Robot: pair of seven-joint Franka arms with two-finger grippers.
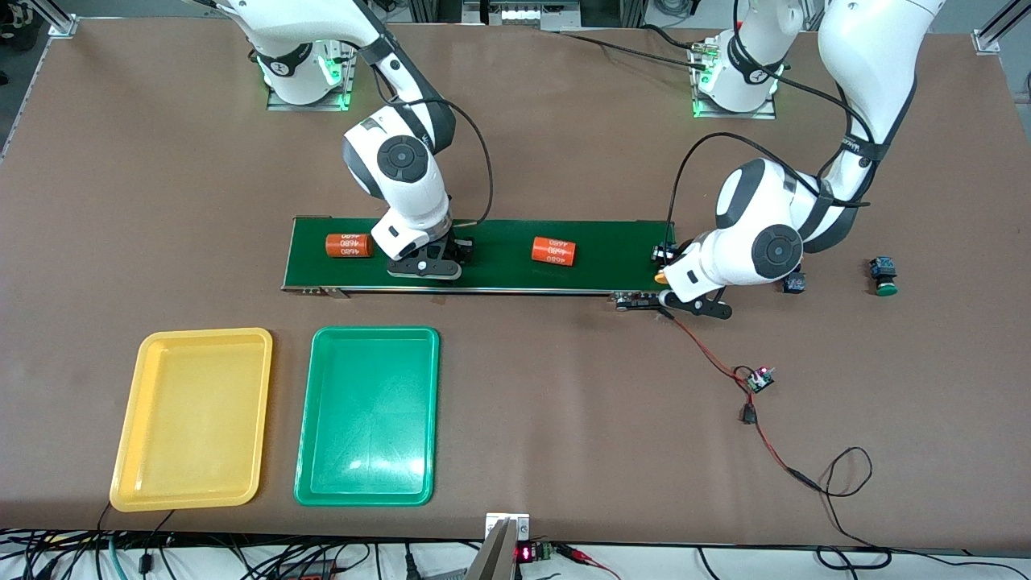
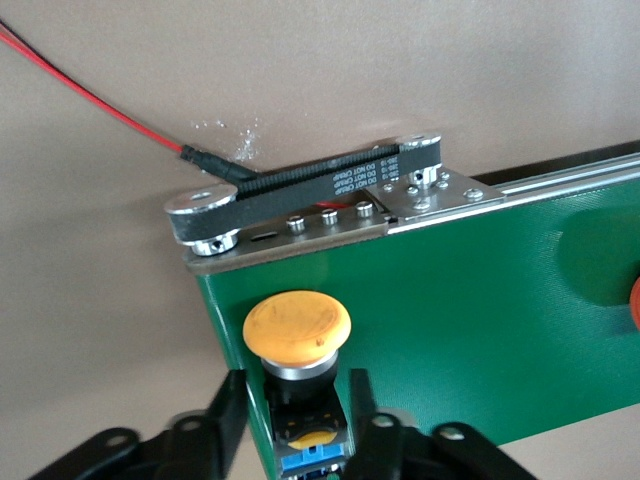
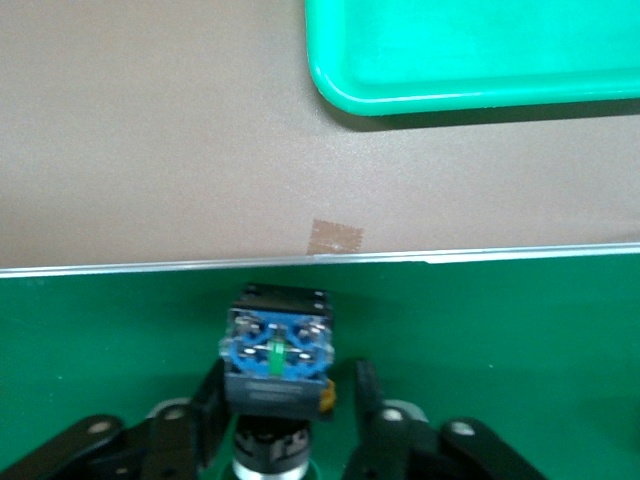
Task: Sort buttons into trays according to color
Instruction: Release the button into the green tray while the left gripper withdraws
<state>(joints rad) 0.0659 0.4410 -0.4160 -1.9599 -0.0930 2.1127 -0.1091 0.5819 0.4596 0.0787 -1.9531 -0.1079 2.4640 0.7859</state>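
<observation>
A yellow-capped button (image 2: 297, 327) lies on the end of the dark-green conveyor belt (image 1: 499, 262) toward the left arm's end. My left gripper (image 2: 292, 398) is open, its fingers (image 2: 226, 410) on either side of the button's black-and-blue body with gaps; in the front view this gripper (image 1: 672, 288) hides most of the button. My right gripper (image 3: 288, 400) is open around another button (image 3: 275, 350), blue-bodied with a green mark, lying on the belt; in the front view the gripper (image 1: 427, 266) covers it. A green-capped button (image 1: 884, 276) stands on the table. The yellow tray (image 1: 193, 419) and the green tray (image 1: 368, 415) are empty.
Two orange "4680" cylinders (image 1: 349, 245) (image 1: 555, 250) lie on the belt. One more button body (image 1: 793, 282) peeks out beside the left arm, its cap hidden. A small circuit board (image 1: 759, 379) with red and black wires lies nearer the front camera than the belt's end.
</observation>
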